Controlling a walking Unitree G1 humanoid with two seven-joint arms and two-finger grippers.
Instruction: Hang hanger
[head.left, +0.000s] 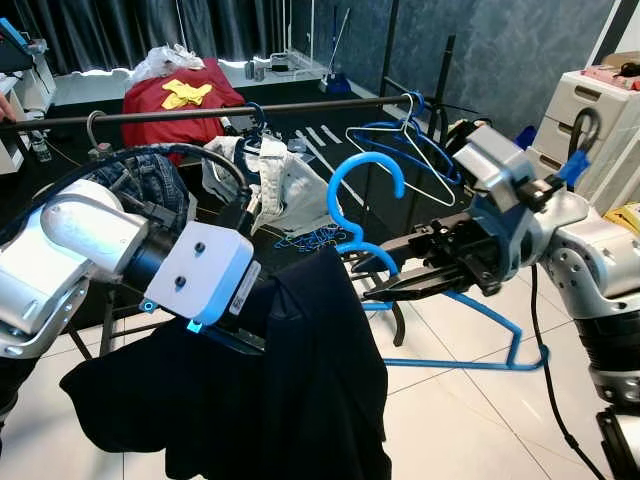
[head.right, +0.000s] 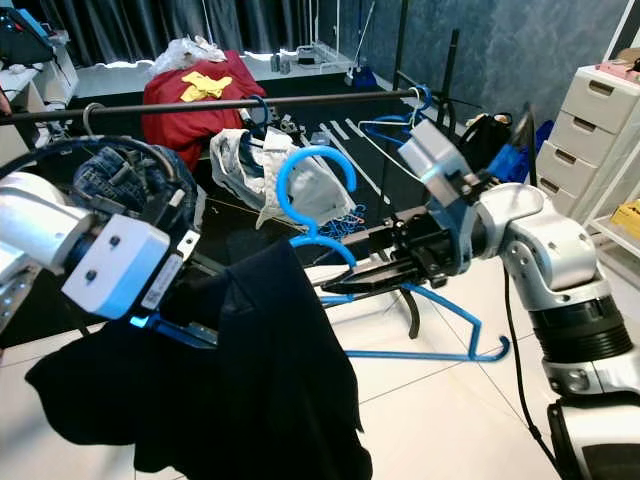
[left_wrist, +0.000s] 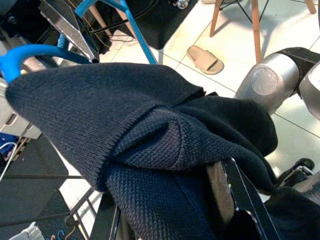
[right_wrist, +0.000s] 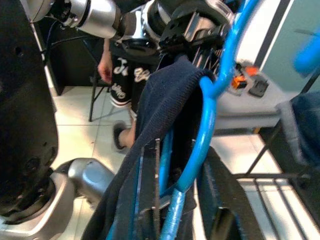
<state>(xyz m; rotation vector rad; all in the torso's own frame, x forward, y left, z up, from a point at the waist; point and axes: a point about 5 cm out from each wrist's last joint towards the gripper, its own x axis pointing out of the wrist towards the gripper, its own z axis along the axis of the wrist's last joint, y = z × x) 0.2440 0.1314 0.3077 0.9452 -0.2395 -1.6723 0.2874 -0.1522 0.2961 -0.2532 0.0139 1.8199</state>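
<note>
A blue plastic hanger (head.left: 362, 183) carries a dark navy sweater (head.left: 300, 390) draped over one shoulder, its hook standing upward. My right gripper (head.left: 372, 283) reaches in from the right and is shut on the hanger's bare arm; in the right wrist view the blue bar (right_wrist: 202, 145) runs between the fingers (right_wrist: 150, 200). My left gripper (left_wrist: 170, 210) is buried in the sweater from the left, open around a bunch of fabric, with one finger (left_wrist: 235, 197) showing. The black clothes rail (head.left: 200, 112) runs across behind and above the hanger.
On the rail hang jeans (head.left: 150, 172), a white garment (head.left: 272, 182) and empty wire hangers (head.left: 412, 145). A red garment (head.left: 180, 100) lies behind. White drawers (head.left: 590, 110) stand at the right. A person's legs (right_wrist: 120, 90) stand close by.
</note>
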